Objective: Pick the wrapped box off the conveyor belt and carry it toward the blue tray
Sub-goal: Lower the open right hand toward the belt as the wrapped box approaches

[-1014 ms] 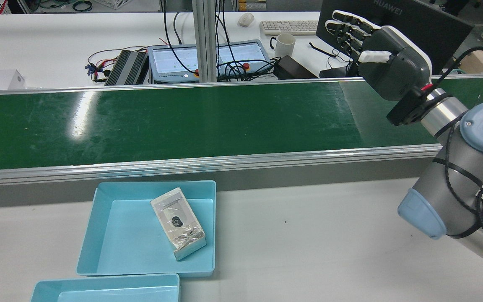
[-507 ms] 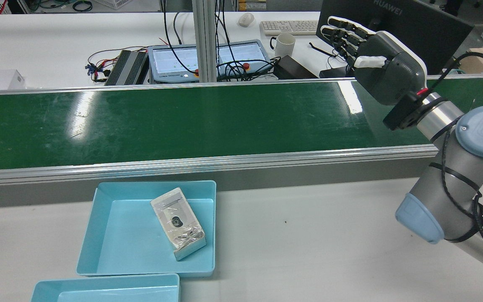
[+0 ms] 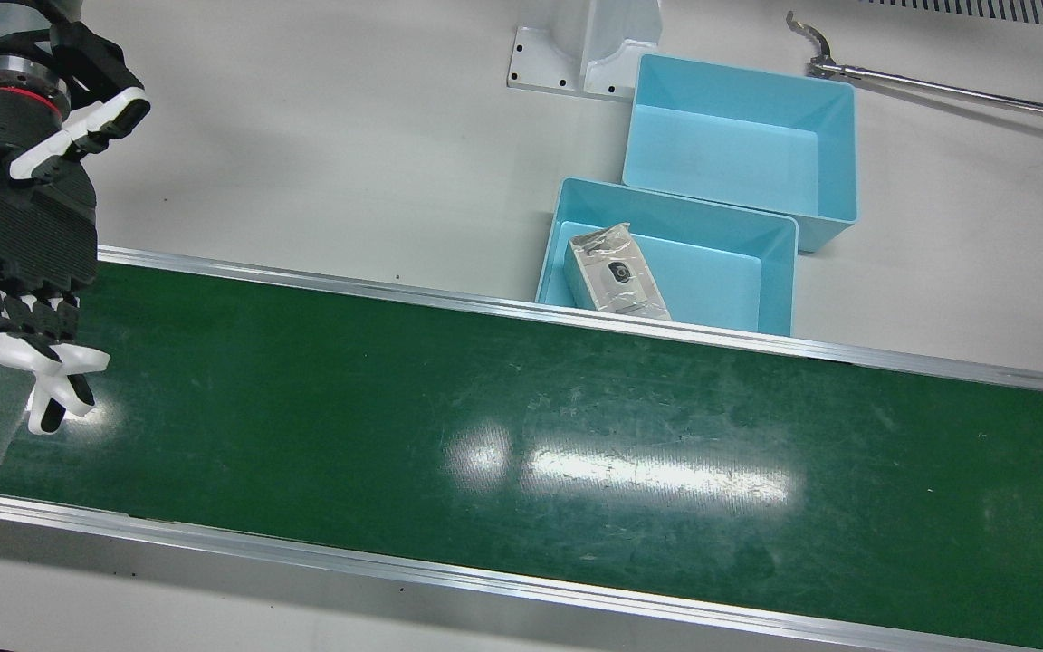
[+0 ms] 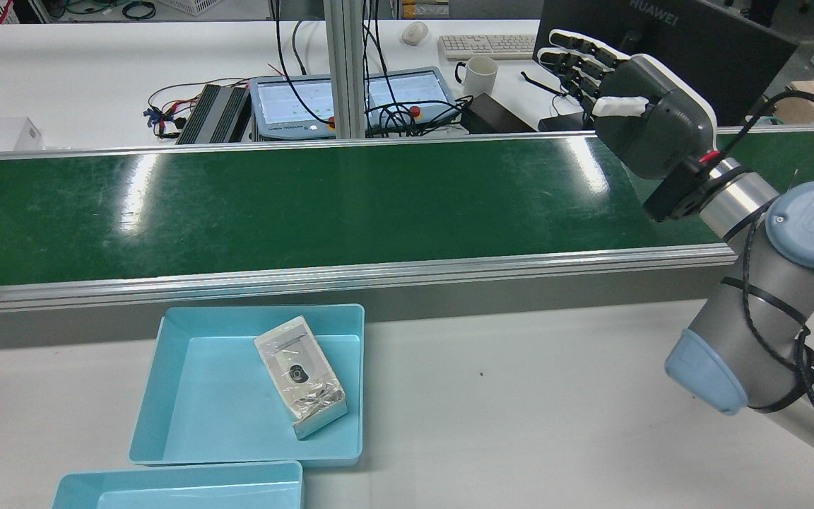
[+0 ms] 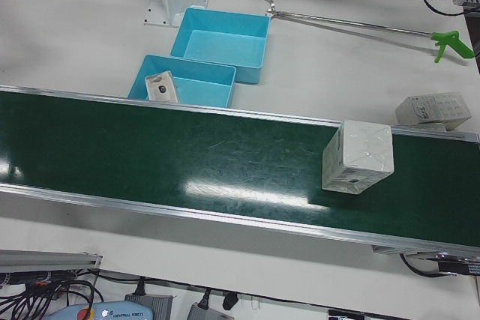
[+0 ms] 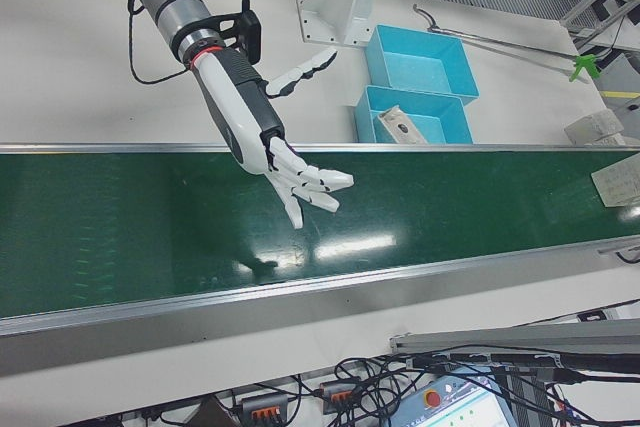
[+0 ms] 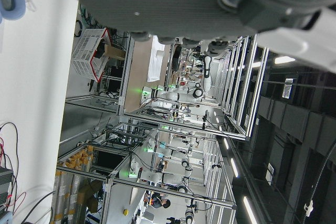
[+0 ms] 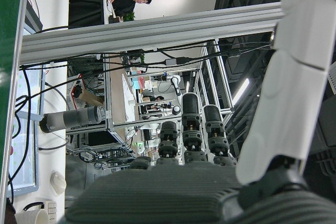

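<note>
White tabletop (image 4: 520, 396) flanking a green conveyor belt (image 3: 521, 426). Above the belt's end, right hand (image 6: 262, 137) empty, fingers spread. Far down the belt, a wrapped box (image 5: 358, 157). Beside the belt, another wrapped box inside the blue tray (image 4: 167, 396).

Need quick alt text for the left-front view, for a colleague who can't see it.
A wrapped box rides the green conveyor belt at the view's right, no hand near it. Behind the belt sit two blue trays; the nearer blue tray already holds a smaller wrapped box.
</note>
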